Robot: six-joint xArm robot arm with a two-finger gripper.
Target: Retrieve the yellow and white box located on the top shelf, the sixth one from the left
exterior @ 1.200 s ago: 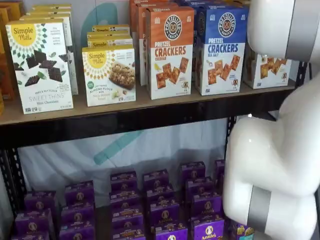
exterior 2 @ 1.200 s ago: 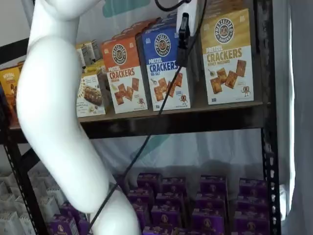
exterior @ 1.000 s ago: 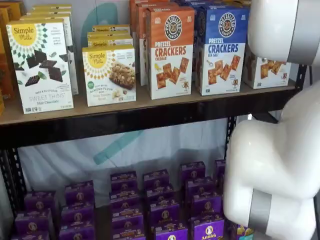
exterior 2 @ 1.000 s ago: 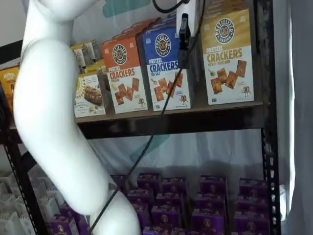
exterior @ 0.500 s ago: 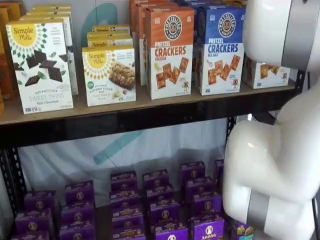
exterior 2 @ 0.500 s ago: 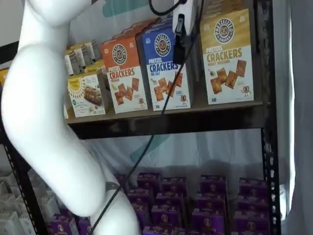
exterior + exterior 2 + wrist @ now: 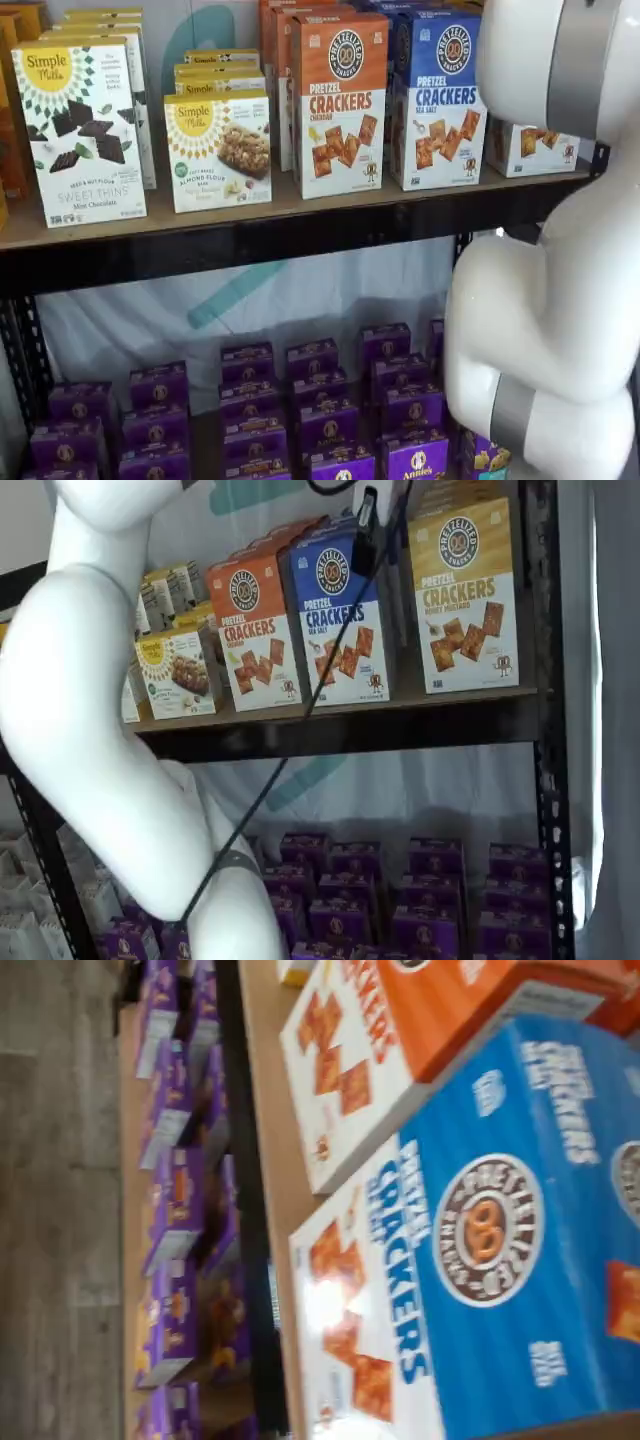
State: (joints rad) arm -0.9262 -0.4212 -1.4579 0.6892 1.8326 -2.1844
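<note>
The yellow and white box [image 7: 464,595], a Pretzel Crackers carton with a yellow upper band, round dark logo and pictured brown crackers on its white lower half, stands upright at the right end of the top shelf [image 7: 400,723], close to the front edge and just beside the black perforated upright [image 7: 545,680]. In a shelf view only its lower white corner [image 7: 535,148] shows, the rest hidden behind the white arm [image 7: 540,290]. Immediately to its left stands the blue pretzel-cracker carton [image 7: 338,615], then the orange pretzel-cracker carton [image 7: 255,630], both upright and facing forward, with more cartons stacked behind them. Further left along the board are the Simple Mills boxes [image 7: 218,150] with yellow sunbursts. The gripper [image 7: 368,525] hangs from the top edge of a shelf view, in front of the gap between the blue carton and the yellow one, a black cable [image 7: 290,750] trailing down from it; only a dark sliver of it shows, so I cannot tell how its fingers stand. The wrist view, turned on its side, is filled by the blue carton [image 7: 480,1260] with the orange one [image 7: 400,1050] next to it, the shelf's black front rail [image 7: 245,1190], and small purple boxes [image 7: 175,1220] on the level below.
</note>
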